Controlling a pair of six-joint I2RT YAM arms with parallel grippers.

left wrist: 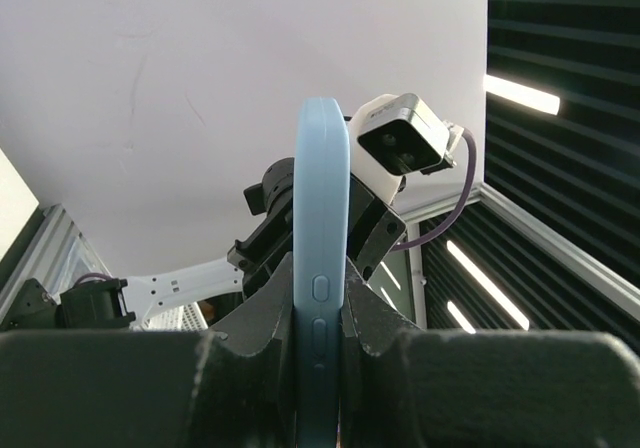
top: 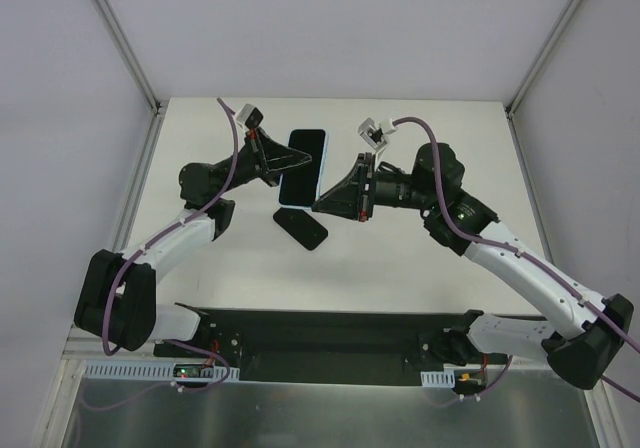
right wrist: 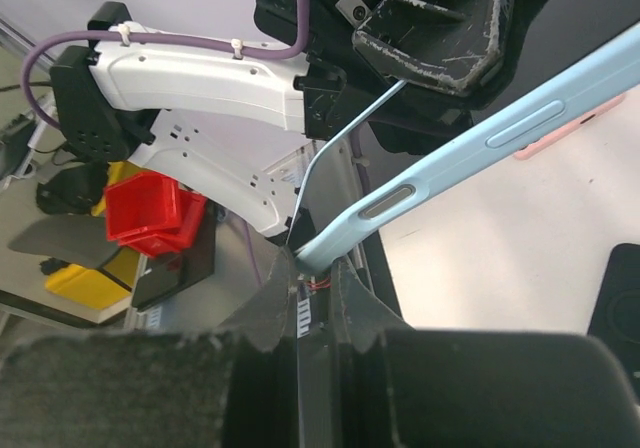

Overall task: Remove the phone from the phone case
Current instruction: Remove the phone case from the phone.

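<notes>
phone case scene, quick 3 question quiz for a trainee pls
1. True or false: the left tool is shut on the light blue phone case, gripping it across its two faces.
2. Which part of the case does the right tool pinch? A) a corner B) the middle of a long side C) nothing, it hangs open
3. Short answer: what dark thing lies on the table near the two tools?

Key
1. True
2. A
3. A flat black slab, phone-shaped; whether it is a phone or a case cannot be told.
</notes>
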